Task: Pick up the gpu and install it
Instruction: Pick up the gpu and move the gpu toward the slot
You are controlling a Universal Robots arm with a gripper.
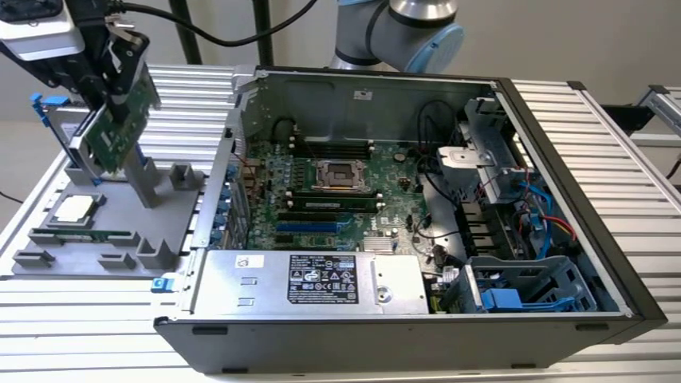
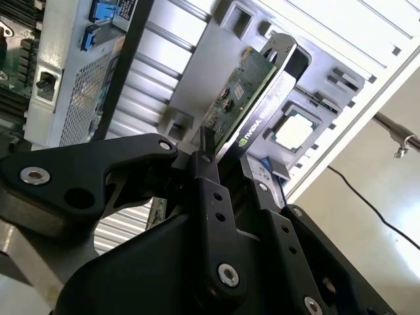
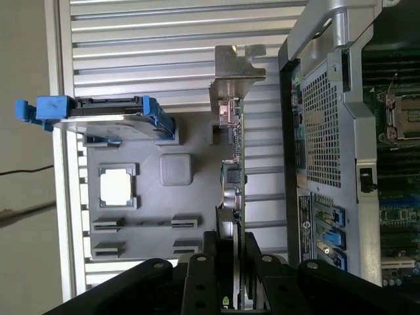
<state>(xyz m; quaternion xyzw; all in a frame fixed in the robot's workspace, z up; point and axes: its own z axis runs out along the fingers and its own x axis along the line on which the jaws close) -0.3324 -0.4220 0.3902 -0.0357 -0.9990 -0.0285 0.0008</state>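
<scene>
The gpu (image 1: 120,128) is a green card with a silver bracket, held tilted over the grey holder tray (image 1: 107,259) at the exterior view's left. My gripper (image 1: 120,73) is shut on the card's upper edge. In the first wrist view the gpu (image 3: 233,164) is edge-on, bracket (image 3: 233,72) farthest from the black fingers (image 3: 211,262), and my gripper (image 3: 235,266) clamps it from both sides. The second wrist view shows the gpu (image 2: 244,88) running away from my gripper (image 2: 226,167). I cannot tell whether its lower edge still touches the tray's stand.
The open computer case (image 1: 553,183) lies at the exterior view's right, with its motherboard (image 1: 319,191) and blue slots (image 1: 309,227) exposed. On the tray are a processor (image 1: 72,209), a memory stick (image 1: 80,236) and a hard drive with blue rails (image 3: 98,118).
</scene>
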